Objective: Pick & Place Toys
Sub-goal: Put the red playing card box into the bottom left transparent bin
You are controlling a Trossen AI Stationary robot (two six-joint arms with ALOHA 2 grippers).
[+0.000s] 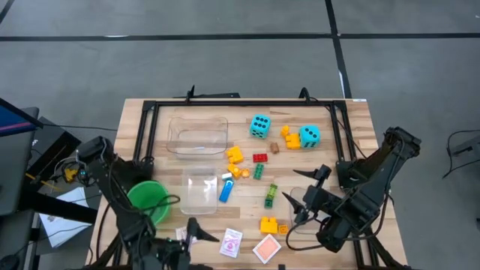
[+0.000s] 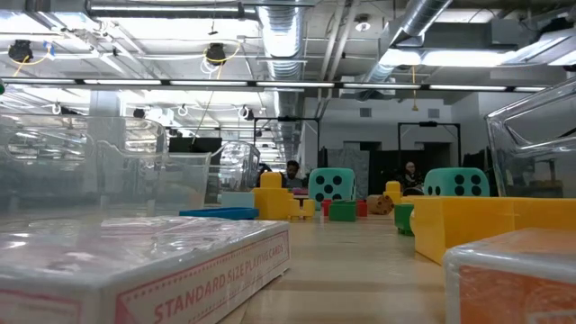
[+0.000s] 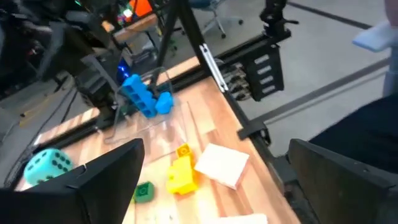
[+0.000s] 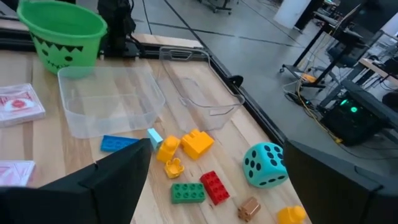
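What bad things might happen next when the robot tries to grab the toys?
1. The red brick, green brick and orange bricks lie close together, so reaching for one might knock another away.
2. The cyan dice look soft and might roll off if nudged.
3. The playing cards lie near the table edge by the open left end effector and could get pushed off.
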